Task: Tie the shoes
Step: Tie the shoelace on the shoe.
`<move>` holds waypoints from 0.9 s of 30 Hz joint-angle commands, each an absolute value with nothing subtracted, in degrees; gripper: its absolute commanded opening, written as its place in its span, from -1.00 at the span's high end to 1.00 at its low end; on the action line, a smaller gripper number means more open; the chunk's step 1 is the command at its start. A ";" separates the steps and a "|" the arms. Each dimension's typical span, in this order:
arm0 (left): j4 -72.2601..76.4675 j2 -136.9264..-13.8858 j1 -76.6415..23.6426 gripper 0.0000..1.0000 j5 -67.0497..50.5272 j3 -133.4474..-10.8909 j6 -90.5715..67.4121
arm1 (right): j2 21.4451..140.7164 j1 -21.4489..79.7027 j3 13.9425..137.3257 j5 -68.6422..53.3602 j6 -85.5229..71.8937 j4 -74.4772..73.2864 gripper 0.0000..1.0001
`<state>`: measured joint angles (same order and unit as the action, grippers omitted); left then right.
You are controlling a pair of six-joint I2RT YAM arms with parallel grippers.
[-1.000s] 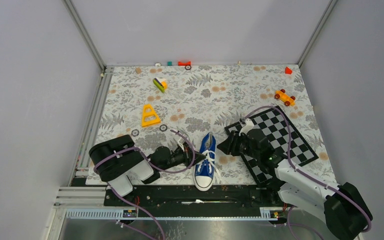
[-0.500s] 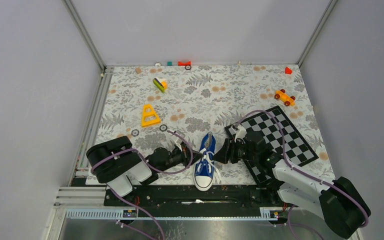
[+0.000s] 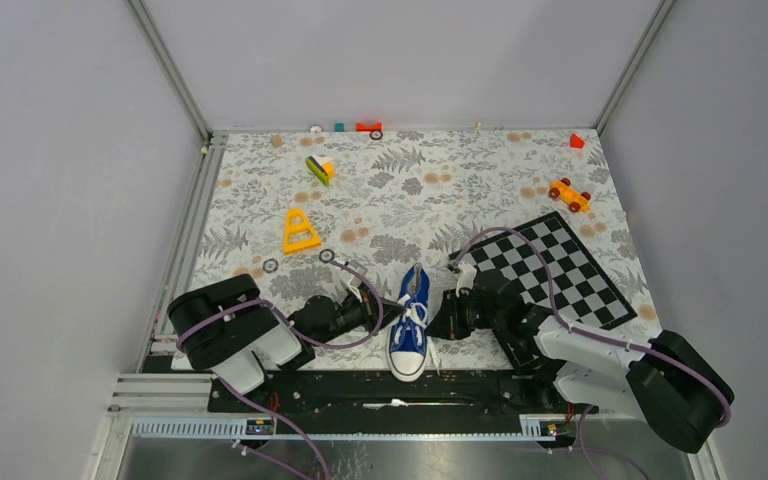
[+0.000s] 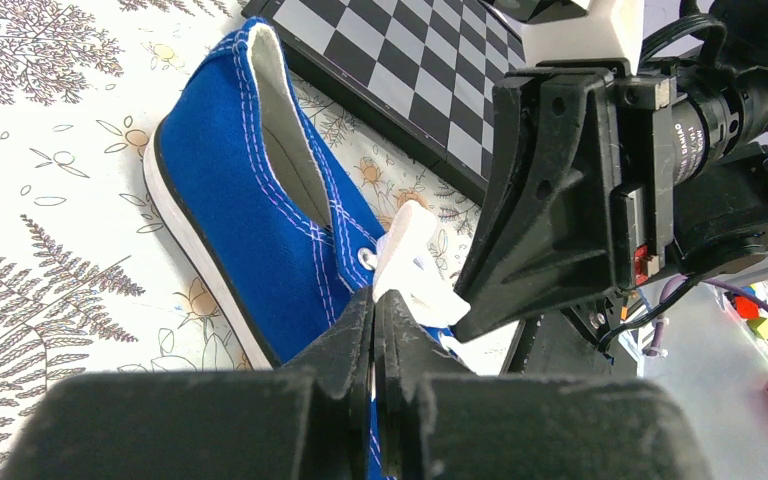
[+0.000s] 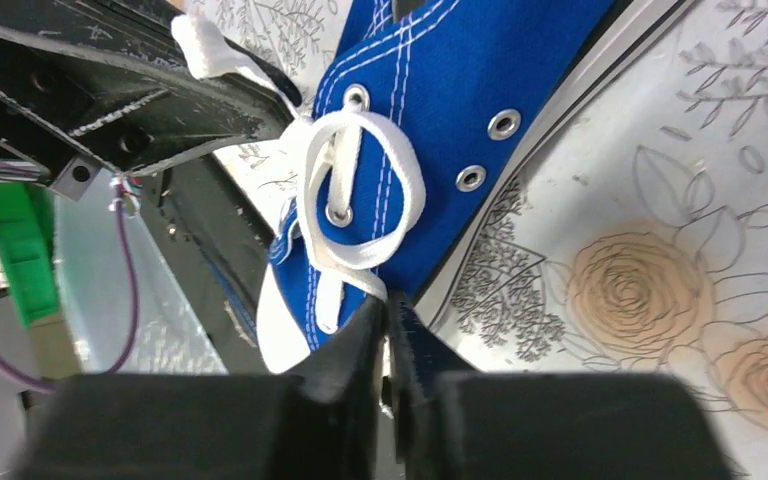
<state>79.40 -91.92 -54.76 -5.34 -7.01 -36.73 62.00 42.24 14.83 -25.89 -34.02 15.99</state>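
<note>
Top external: sneaker (image 3: 410, 325) at table (image 3: 400, 190) edge

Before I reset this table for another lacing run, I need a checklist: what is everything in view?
sneaker: one, blue with white sole, near edge between the arms
laces: one set, white, on the sneaker
checkerboard: one, black and white, right of the sneaker
triangle toy: one, yellow, left of centre
toy car: one, orange, far right
small toy: one, green and yellow, far left
block: one, red, far right corner
rings: three, black, two near the triangle toy, one at the far edge
floral cloth: one, grey-patterned, under everything
left gripper: black, shut on a lace
right gripper: black, shut on a lace
</note>
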 commanded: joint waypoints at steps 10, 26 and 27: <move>83.75 -90.27 -54.40 1.00 -2.18 -5.25 -36.49 | 45.96 42.71 16.01 -10.97 -32.89 -0.43 1.00; 83.76 -89.26 -54.47 1.00 -2.12 -4.35 -36.37 | 22.15 42.43 14.55 17.76 -42.22 -20.15 1.00; 83.72 -89.24 -54.46 1.00 -1.95 -4.27 -36.34 | 21.98 42.44 14.49 18.32 -42.49 -20.95 1.00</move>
<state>79.42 -90.78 -54.68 -3.75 -5.13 -36.71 23.07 42.37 14.81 11.49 -39.70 -16.58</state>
